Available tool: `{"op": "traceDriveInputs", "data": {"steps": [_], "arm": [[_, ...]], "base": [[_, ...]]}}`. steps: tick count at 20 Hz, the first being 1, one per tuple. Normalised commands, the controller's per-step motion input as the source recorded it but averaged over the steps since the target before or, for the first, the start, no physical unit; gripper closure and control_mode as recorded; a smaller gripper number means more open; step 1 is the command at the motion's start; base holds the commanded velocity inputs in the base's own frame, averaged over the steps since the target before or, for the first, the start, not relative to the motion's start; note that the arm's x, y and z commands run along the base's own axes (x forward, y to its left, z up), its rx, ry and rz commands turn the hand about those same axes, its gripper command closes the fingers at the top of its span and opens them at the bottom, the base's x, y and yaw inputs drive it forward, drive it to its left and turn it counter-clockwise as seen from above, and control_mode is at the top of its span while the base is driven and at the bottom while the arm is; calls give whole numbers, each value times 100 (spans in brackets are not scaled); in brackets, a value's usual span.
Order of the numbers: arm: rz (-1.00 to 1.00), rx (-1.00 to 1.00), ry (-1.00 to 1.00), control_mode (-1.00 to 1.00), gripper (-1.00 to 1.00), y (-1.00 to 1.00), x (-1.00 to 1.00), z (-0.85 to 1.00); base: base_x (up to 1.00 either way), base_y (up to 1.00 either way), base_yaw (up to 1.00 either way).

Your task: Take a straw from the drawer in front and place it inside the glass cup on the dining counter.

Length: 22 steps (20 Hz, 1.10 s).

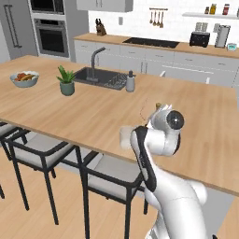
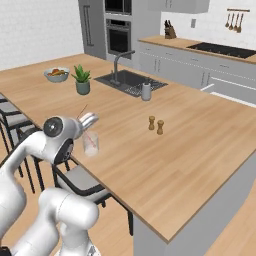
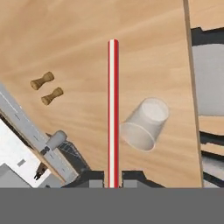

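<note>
The thin red-and-white striped straw (image 3: 113, 109) is pinched in the closed gripper (image 3: 113, 181), jutting straight out from its fingertips above the light wooden counter (image 3: 78, 39). The clear glass tumbler (image 3: 145, 124) stands just beside its line, so the tip should shift sideways over the rim before lowering and letting go.

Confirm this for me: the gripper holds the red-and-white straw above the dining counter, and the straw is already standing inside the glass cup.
Not right. The straw is not in the glass cup yet: the hand view shows it held beside the cup, whose inside holds nothing. The rest stands: the gripper is shut on the straw above the dining counter.
</note>
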Motion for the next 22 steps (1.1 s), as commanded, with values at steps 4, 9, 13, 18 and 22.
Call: {"op": "traceDriveInputs", "data": {"steps": [4, 9, 13, 18, 22], "arm": [[14, 52, 0, -100, 100, -1, 2, 37], [10, 45, 0, -100, 100, 0, 0, 69], [0, 33, 21, -100, 100, 4, 12, 60], [0, 17, 41, -100, 100, 26, 13, 7], [1, 9, 9, -100, 100, 25, 34, 0]], "base": [[0, 0, 0], [0, 0, 0], [0, 0, 0], [0, 0, 0], [0, 0, 0]]}}
